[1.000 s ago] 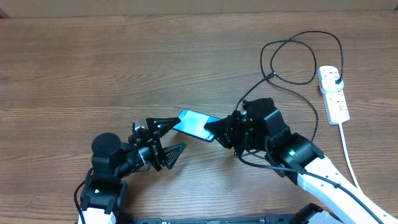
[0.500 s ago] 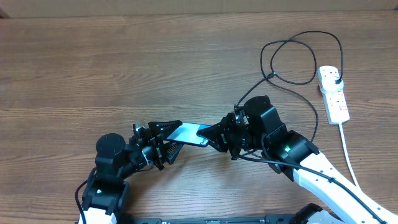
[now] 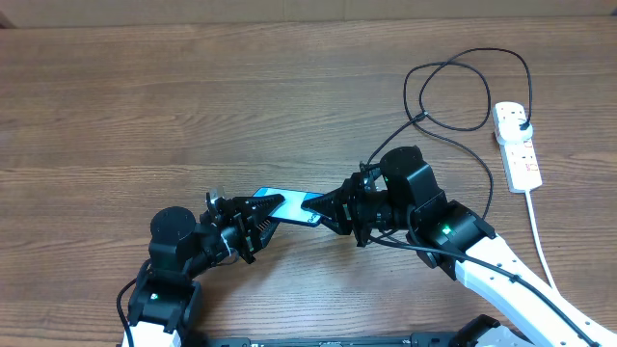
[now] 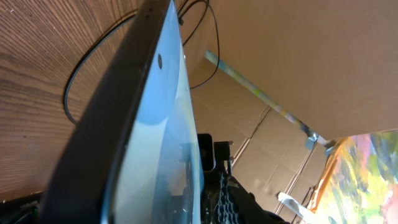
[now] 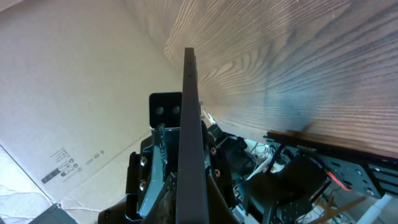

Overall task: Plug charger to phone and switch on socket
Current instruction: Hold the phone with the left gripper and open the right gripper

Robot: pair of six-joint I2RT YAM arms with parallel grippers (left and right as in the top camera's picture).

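The phone [image 3: 287,204] hangs above the table, tilted on edge with its light-blue screen partly showing. My right gripper [image 3: 323,213] is shut on its right end; in the right wrist view the dark edge of the phone [image 5: 189,124] runs straight up between the jaws. My left gripper [image 3: 268,215] straddles the left end, its jaws narrowed but open. In the left wrist view a ribbed pad [image 4: 224,196] stands just off the phone [image 4: 149,143] glass. The charger [image 3: 463,94] loops at the back right, its plug in the socket [image 3: 517,146]. Its tip is hidden by my right arm.
A thick white cord [image 3: 541,236] runs from the socket toward the front right edge. The charger cable also lies on the wood behind the phone in the left wrist view [image 4: 79,81]. Cardboard walls stand beyond the table's far edge.
The left jaws have narrowed from wide open to close around the phone's left end. The right gripper has carried the phone a little left and tipped it more on edge.
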